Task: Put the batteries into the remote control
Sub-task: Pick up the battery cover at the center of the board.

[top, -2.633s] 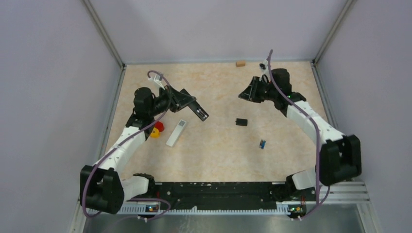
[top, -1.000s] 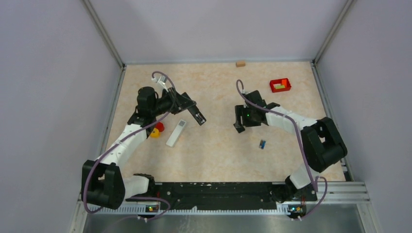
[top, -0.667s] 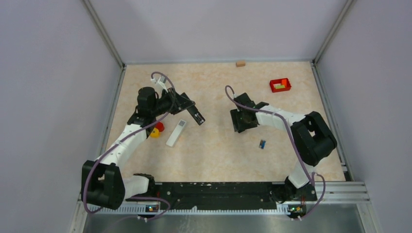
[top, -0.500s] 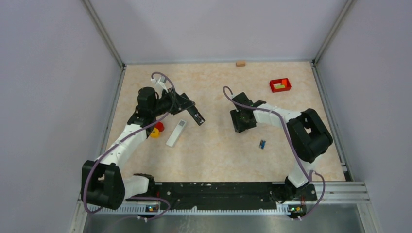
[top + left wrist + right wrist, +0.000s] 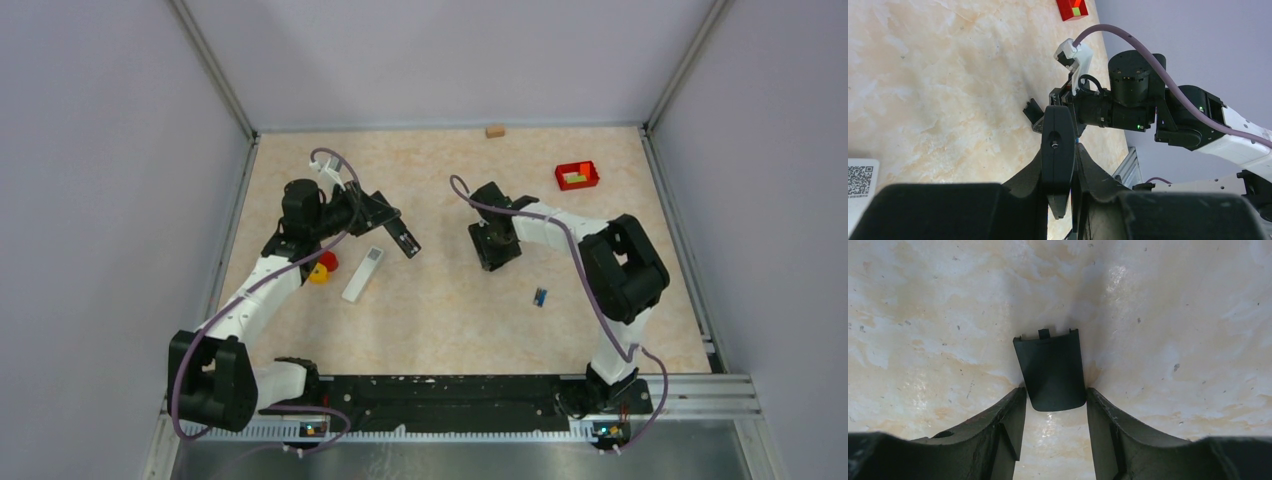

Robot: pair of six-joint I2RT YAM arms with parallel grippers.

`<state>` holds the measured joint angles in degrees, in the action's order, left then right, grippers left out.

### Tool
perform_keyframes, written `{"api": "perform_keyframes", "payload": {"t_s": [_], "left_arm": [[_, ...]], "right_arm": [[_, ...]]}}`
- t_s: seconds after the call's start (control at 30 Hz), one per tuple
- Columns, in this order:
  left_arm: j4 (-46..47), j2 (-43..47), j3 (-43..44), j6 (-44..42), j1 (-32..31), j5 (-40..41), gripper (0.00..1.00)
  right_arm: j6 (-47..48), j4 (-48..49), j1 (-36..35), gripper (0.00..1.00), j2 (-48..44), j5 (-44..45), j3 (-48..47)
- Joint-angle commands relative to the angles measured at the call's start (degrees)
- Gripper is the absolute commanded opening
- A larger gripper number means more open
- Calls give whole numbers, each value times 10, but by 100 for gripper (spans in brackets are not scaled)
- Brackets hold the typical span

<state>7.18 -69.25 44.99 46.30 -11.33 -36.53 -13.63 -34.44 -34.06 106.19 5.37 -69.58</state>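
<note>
My left gripper (image 5: 394,213) is shut on a slim black bar, which looks like the remote (image 5: 1058,150), and holds it above the table. My right gripper (image 5: 495,250) is open and low on the table. In the right wrist view its fingers (image 5: 1008,415) flank the near end of a flat black cover plate (image 5: 1050,371) with small tabs. That plate lies flat on the table. The small blue batteries lie on the table nearer than the right gripper.
A white flat bar with a QR label (image 5: 363,273) lies below the left gripper. Red and yellow pieces (image 5: 322,266) sit by the left arm. A red tray (image 5: 577,176) stands at the back right. A wooden block (image 5: 494,130) sits at the back wall.
The right arm swung from the back right to the table's middle and lowered over the black cover plate. This uncovered the red tray. The left gripper barely moved.
</note>
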Motion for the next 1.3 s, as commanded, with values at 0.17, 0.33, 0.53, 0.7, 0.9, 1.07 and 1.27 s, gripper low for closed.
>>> {"api": "perform_keyframes", "payload": {"t_s": [0.17,0.33,0.53,0.7,0.9,1.07,1.27], "left_arm": [[14,19,8,-12,3,-11,0],[14,18,7,-11,3,-17,0],[27,9,1,-7,2,-36,0],[41,-7,-5,-7,-11,-36,0],[71,-44,-4,1,-46,-16,0],[122,-66,-5,-3,-72,13,0],[196,-91,-10,12,-88,33,0]], "right_arm": [[26,-29,3,52,33,-42,-16],[33,-33,4,33,37,-43,-25],[29,-3,4,30,-10,-1,-16],[32,14,4,29,-75,-27,-3],[47,35,2,29,-163,-88,42],[69,90,-22,28,-262,-154,98],[88,133,-85,28,-344,-144,125]]}}
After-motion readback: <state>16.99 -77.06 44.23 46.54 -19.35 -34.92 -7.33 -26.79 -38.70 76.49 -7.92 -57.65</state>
